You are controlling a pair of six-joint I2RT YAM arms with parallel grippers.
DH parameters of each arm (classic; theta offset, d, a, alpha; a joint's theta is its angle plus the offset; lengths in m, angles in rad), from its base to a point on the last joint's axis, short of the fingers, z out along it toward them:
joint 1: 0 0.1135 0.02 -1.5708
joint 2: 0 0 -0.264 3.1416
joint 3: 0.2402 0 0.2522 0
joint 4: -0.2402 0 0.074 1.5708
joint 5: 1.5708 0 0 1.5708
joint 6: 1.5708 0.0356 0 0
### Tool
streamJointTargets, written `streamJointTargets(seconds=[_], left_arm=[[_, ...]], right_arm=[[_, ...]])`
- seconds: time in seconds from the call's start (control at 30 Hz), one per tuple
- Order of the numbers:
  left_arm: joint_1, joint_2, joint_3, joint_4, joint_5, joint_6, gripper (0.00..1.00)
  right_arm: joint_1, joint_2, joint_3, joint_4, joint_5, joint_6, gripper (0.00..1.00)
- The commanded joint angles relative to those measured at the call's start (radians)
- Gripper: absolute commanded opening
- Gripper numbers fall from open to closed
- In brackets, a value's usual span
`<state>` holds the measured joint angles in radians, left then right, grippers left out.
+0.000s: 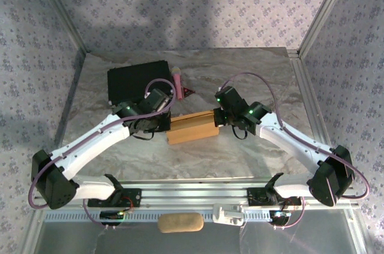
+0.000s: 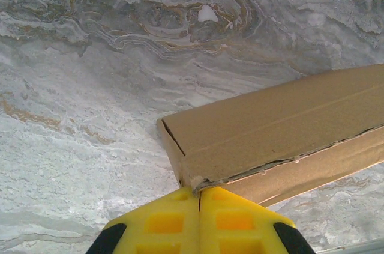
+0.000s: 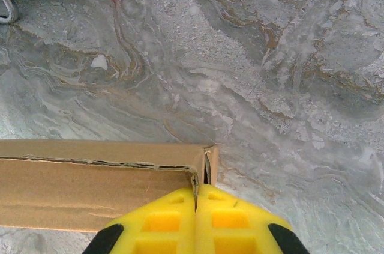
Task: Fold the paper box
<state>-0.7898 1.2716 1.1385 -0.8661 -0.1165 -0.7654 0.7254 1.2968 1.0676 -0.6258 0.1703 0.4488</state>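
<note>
Two tools meet the paper box [image 1: 192,127] [image 2: 282,128] [image 3: 90,188], one at each short end. It is plain tan-brown cardboard, folded up into a low, thin block. A faint crease runs along its top panel, and a ragged seam gapes slightly along one long side. It lies mid-surface [image 1: 252,74], at about 5 o'clock from the black case [image 1: 135,83] and the pink microphone [image 1: 178,83]. In the top view its long axis runs roughly 9 to 3 o'clock, the right end tipped toward 2. The left tool [image 1: 167,123] [image 2: 199,191] is fully closed, with its yellow tips against the 9 o'clock corner. The right tool [image 1: 217,119] [image 3: 196,189] is likewise closed at the 3 o'clock corner. I cannot tell whether either nips a cardboard edge.
</note>
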Motion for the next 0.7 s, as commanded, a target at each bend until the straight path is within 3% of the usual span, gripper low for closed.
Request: streamJointTargets(seconds=[0.0, 0.67], left_arm=[[0.001, 0.018, 0.034, 0.022, 0.08, -0.019, 0.04], [0.005, -0.068, -0.128, 0.151, 0.097, -0.04, 0.0]], right_arm=[[0.021, 0.018, 0.008, -0.034, -0.028, 0.011, 0.0], [0.022, 0.018, 0.004, -0.03, -0.026, 0.014, 0.0]])
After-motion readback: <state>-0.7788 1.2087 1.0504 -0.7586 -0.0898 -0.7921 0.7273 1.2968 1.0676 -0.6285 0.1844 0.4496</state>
